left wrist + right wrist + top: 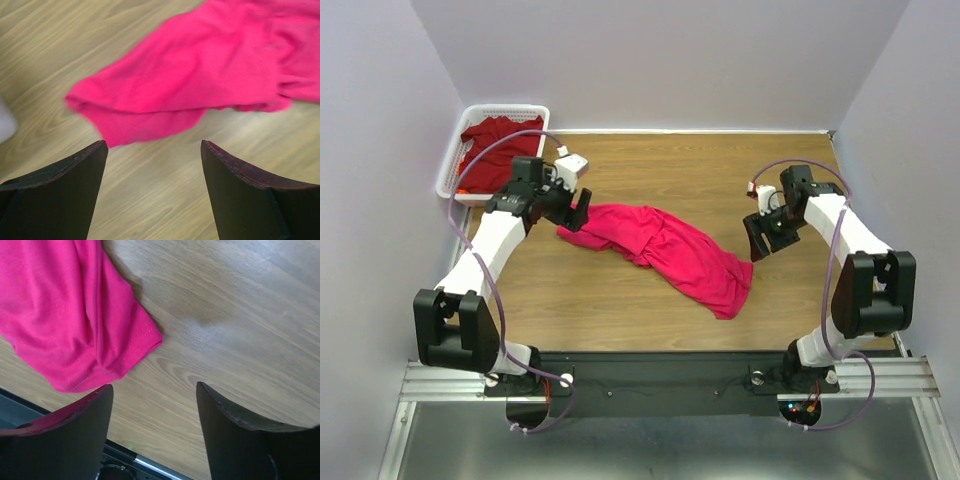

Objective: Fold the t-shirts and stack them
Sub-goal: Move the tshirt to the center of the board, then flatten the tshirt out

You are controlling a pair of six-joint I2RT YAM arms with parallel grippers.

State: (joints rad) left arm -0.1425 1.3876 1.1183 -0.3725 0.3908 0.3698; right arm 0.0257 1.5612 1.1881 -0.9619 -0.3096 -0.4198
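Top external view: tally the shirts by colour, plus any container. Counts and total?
White mesh basket: 1
Bright pinkish-red t-shirt, crumpled on the table: 1
Darker red t-shirt, inside the basket: 1
Total: 3

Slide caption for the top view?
Left gripper and right gripper, both open, flank a crumpled pink t-shirt; maroon t-shirt sits in white basket.

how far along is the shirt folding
Done: nothing folded or stacked. The pink t-shirt lies crumpled on the table; the maroon t-shirt is bunched in the basket. In hand: nothing; left gripper and right gripper are open and empty, one near each end of the pink t-shirt. Left: folding both, then stacking.
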